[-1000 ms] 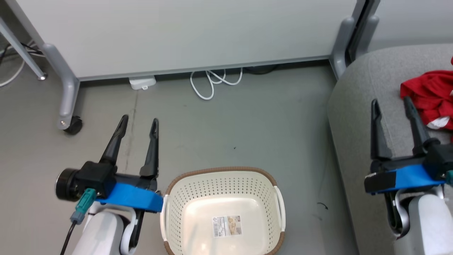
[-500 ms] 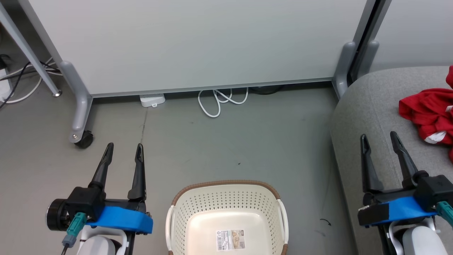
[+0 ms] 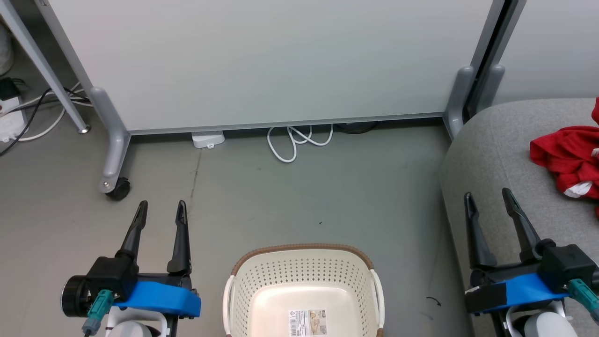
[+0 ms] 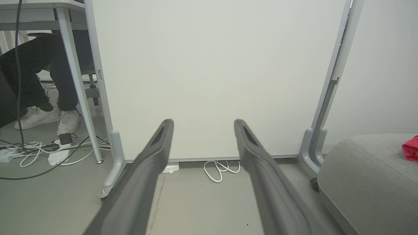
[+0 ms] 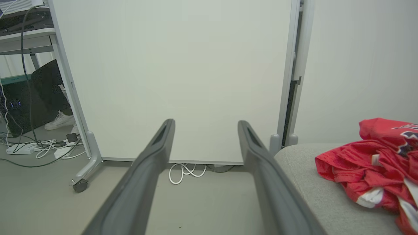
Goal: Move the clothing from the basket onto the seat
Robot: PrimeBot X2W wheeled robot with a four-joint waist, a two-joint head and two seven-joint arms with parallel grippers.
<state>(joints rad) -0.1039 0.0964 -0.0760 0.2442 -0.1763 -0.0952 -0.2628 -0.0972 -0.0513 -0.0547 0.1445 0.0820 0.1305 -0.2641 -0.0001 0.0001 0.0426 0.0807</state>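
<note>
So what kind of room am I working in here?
Likely an office or lab test corner: a wheeled partition panel, a desk with a seated person's legs under it, a power strip, and a grey sofa seat.

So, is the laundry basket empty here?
Empty, in the part shown: the laundry basket has a bare floor apart from a label sticker. The red jerseys lie on the grey sofa cushion.

No word or number could be read: a pale printed label with a barcode was stuck to the floor of the basket, its print too small to make out, and dark lettering on the red clothing was crumpled and cut off at the edge.
</note>
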